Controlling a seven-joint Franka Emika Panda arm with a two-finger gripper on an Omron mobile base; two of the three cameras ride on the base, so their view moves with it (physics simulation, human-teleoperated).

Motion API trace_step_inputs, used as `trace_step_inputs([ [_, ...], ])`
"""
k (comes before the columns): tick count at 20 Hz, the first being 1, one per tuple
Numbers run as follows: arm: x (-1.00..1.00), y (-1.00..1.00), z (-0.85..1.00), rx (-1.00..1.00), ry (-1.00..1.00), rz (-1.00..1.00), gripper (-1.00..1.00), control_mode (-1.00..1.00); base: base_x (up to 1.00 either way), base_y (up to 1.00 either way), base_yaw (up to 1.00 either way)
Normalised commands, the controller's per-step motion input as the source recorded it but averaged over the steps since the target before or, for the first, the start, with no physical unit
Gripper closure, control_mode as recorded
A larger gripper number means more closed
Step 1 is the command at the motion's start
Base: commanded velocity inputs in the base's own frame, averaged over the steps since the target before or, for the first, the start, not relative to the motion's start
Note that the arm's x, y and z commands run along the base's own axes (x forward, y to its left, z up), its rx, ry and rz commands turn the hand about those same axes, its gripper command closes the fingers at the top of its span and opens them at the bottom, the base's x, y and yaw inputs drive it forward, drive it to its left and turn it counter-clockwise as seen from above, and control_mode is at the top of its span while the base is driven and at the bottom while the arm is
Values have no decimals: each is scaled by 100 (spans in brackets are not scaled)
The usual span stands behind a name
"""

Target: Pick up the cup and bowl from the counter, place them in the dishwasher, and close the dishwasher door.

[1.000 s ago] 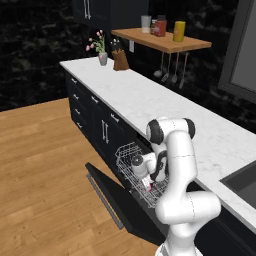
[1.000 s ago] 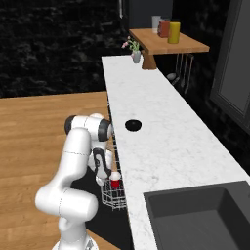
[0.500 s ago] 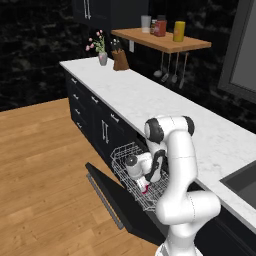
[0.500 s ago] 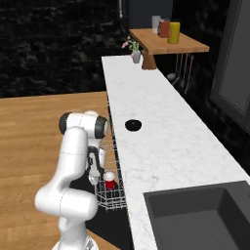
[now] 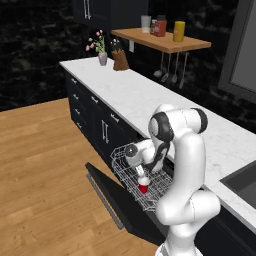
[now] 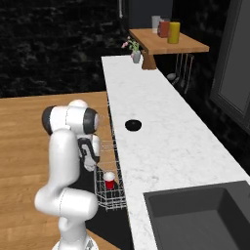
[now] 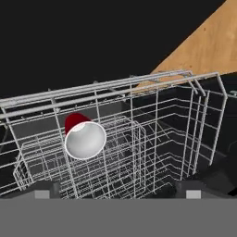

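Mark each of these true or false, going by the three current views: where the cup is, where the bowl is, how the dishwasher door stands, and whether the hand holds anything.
1. The cup sits in the dishwasher's wire rack. True.
2. The bowl is in the rack too. False: it is on the counter.
3. The dishwasher door is shut. False: it hangs open.
4. The hand grips the cup. False: its jaws stand open, the cup free.

No readable text, no labels or brands, shelf jars perhaps labelled — too small to tell
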Motion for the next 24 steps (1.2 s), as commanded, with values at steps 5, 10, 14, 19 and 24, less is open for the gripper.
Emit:
trace_step_inputs([
  [5,-6,30,100,-6,-30,-2,-100,-100,0,0,0],
  [10,0,27,100,-5,-17,-3,-100,-100,0,0,0],
  [14,-1,1,100,-4,-10,-5,-100,-100,0,0,0],
  [19,-3,0,100,0,-9,-8,-100,-100,0,0,0],
  [24,-1,-10,99,0,-4,-12,-100,-100,0,0,0],
])
